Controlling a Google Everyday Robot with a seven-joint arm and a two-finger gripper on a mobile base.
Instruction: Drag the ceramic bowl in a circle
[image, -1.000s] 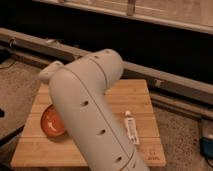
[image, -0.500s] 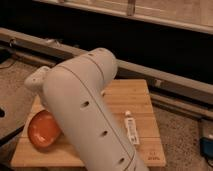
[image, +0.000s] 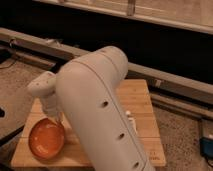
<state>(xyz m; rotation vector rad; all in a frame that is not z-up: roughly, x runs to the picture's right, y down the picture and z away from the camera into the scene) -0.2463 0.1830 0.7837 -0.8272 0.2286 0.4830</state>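
Ceramic bowl (image: 47, 139), orange-red with a pale swirl inside, sits at the front-left corner of the wooden desk (image: 142, 107). The bulky white arm (image: 100, 105) fills the middle of the view, rising from the lower right, bending at a rounded elbow and turning down to the left. Its gripper (image: 55, 117) points downward at the bowl's far rim; whether it is clamped there cannot be told. A white tube (image: 131, 119) peeks out just right of the arm.

Wooden board (image: 145, 100) carries ceramic bowl (image: 46, 140), jaws at its rim, and tube (image: 130, 119).
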